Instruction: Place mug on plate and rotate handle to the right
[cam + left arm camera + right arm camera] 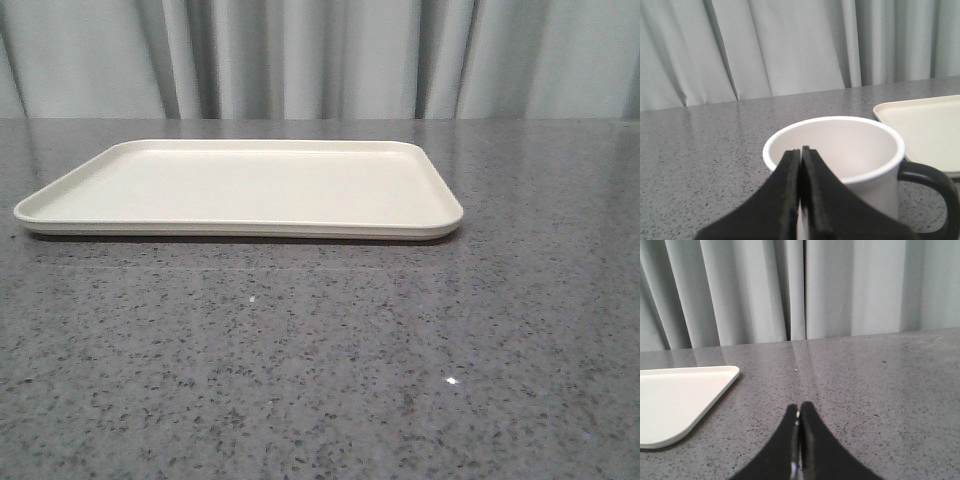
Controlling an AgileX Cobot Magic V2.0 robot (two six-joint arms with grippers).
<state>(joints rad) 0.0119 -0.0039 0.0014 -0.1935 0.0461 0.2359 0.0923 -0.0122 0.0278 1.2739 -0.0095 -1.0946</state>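
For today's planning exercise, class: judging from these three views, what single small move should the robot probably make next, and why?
Probably open the left gripper. Its fingers are pressed together just in front of the white cylindrical mug with the black loop handle, which stands on the grey table beside the empty cream rectangular plate. It cannot grasp the mug while closed.

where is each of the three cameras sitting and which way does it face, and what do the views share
Front view: sits low over the grey table, facing forward to the curtain; shows the bare plate; no arm or gripper shows.
Left wrist view: rides the left arm, looking forward past the shut left gripper at the mug, with its handle toward the plate's corner.
Right wrist view: rides the right arm, looking over the shut right gripper across bare table to the curtain.
Shared: all three show the plate, table and curtain; only the left wrist shows the mug.
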